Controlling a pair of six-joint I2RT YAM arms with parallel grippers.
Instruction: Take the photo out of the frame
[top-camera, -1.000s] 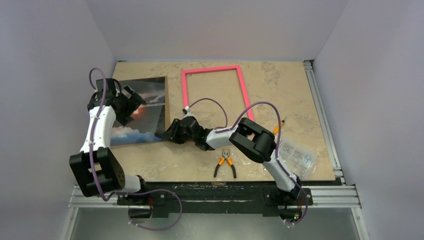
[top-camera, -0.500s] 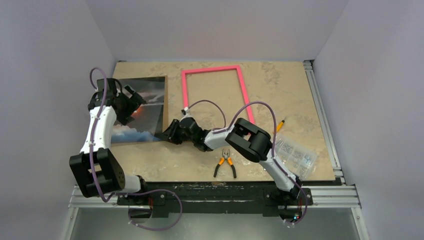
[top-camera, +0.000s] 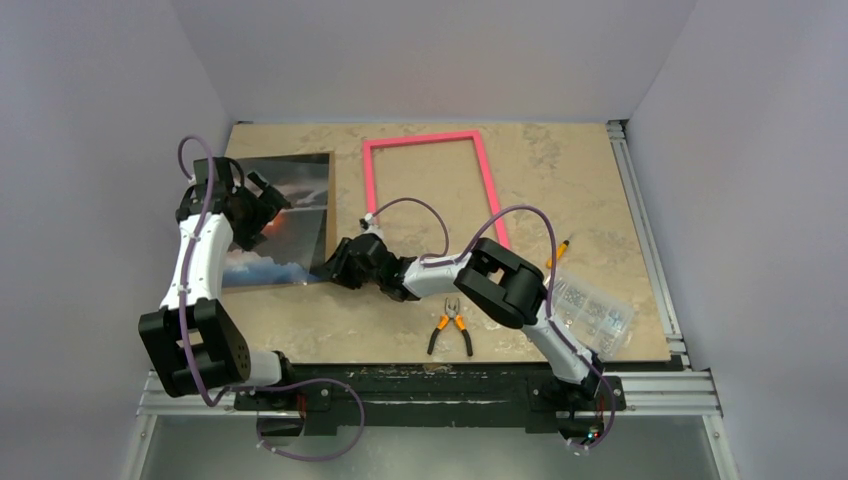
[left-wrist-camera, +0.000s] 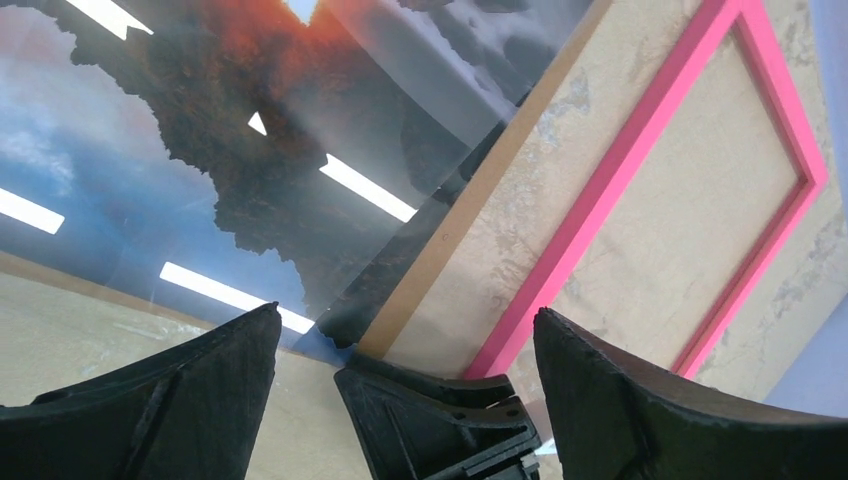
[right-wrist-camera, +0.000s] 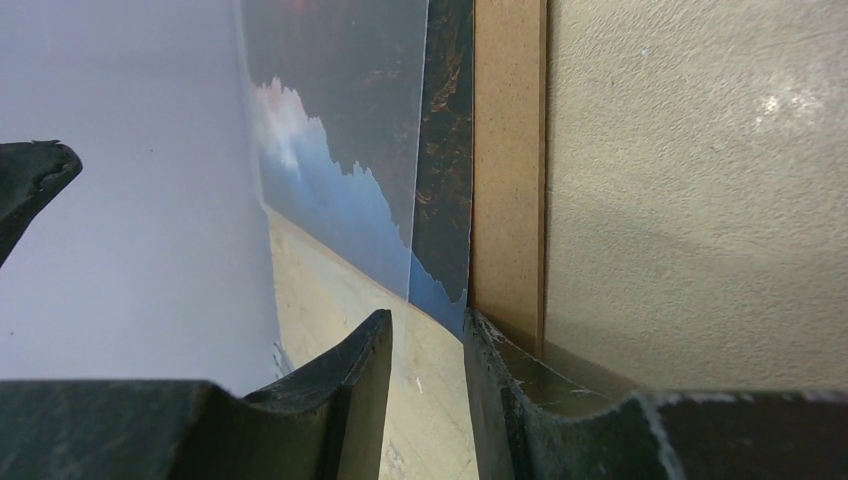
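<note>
The photo (top-camera: 295, 205), a dark sunset print, lies flat at the table's left on a brown board (top-camera: 331, 215). A clear sheet (right-wrist-camera: 340, 120) covers most of the print. The pink frame (top-camera: 487, 185) lies apart to the right, table showing through it. My left gripper (top-camera: 262, 208) hovers over the photo (left-wrist-camera: 250, 150), fingers wide open and holding nothing; the frame (left-wrist-camera: 620, 170) lies beyond. My right gripper (top-camera: 335, 268) is low at the board's near right corner. In the right wrist view its fingers (right-wrist-camera: 427, 317) stand narrowly apart, the right fingertip (right-wrist-camera: 480, 335) against the board (right-wrist-camera: 508, 150).
Orange-handled pliers (top-camera: 451, 328) lie near the front edge. A clear box of small parts (top-camera: 595, 310) and a screwdriver (top-camera: 558, 252) sit at the right. A metal rail (top-camera: 645, 220) runs along the table's right side. Grey walls enclose three sides.
My right gripper has stayed at the board's near right corner. The left arm has barely moved.
</note>
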